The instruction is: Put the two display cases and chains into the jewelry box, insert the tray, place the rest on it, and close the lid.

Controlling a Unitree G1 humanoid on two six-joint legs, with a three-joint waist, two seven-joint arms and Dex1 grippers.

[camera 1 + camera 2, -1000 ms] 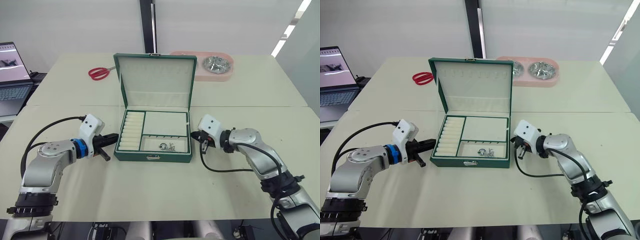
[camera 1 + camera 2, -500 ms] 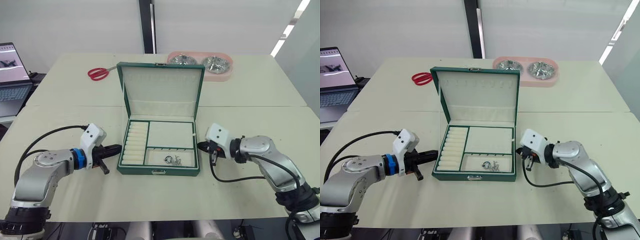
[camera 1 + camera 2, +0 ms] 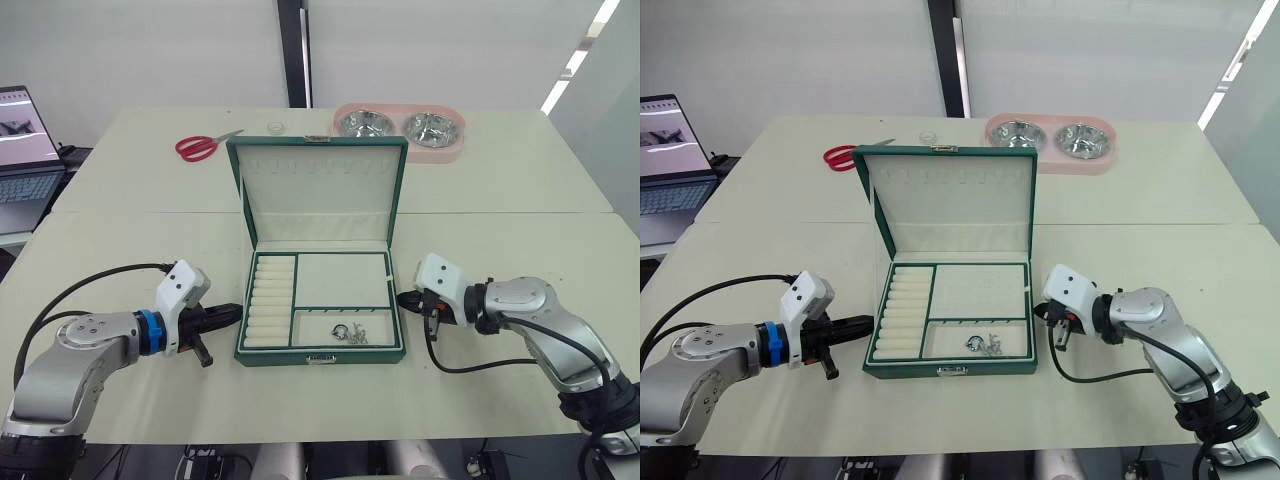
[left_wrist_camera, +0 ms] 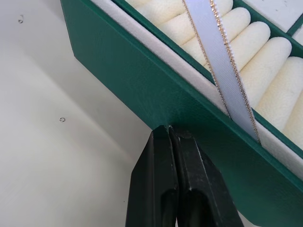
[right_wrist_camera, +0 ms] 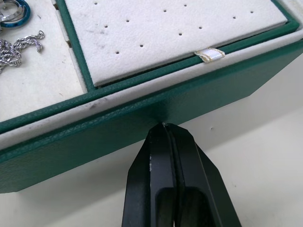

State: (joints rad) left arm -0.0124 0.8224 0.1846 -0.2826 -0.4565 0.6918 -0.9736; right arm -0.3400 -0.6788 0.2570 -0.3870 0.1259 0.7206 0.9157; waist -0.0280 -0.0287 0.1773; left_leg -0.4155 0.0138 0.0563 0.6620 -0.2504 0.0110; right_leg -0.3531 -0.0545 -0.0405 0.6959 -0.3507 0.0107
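Green jewelry box [image 3: 320, 348], clenched left gripper [image 4: 169, 130] touching, right gripper [image 5: 164, 126] likewise, chains [image 5: 16, 45] inside.

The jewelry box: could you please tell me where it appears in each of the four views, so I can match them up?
Left eye view: jewelry box at centre, lid up.
Right eye view: centre too.
Left wrist view: its green side wall by the ring rolls, at the left gripper.
Right wrist view: its wall, at the right gripper.
Shared landmark in all but the left wrist view: the chains.

No text, label, brand, number or sign could be read on the box [image 3: 320, 346] or the desk [image 3: 130, 190].
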